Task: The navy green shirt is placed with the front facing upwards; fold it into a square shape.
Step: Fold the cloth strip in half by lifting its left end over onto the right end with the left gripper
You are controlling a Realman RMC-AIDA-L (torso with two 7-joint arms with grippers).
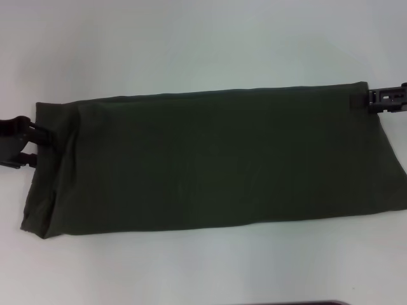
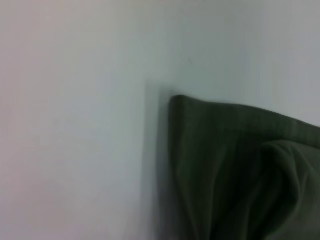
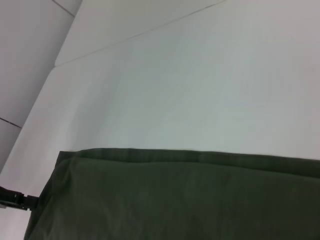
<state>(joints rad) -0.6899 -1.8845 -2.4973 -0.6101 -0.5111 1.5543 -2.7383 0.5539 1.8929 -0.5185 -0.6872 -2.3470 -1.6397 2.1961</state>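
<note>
The navy green shirt (image 1: 216,165) lies on the white table as a long folded band with its plain green side up, and no lettering shows. My left gripper (image 1: 35,145) is at the middle of the band's left end, open, its two black fingers (image 1: 37,131) spread apart against the rumpled edge. My right gripper (image 1: 362,97) rests on the band's far right corner. The left wrist view shows a bunched corner of the shirt (image 2: 235,170). In the right wrist view the shirt's (image 3: 175,200) far edge lies flat on the table.
White table (image 1: 191,44) surrounds the shirt, with bare surface beyond it and in front of it. A seam line crosses the table (image 3: 150,30) in the right wrist view. A dark object (image 1: 311,303) peeks in at the head view's lower edge.
</note>
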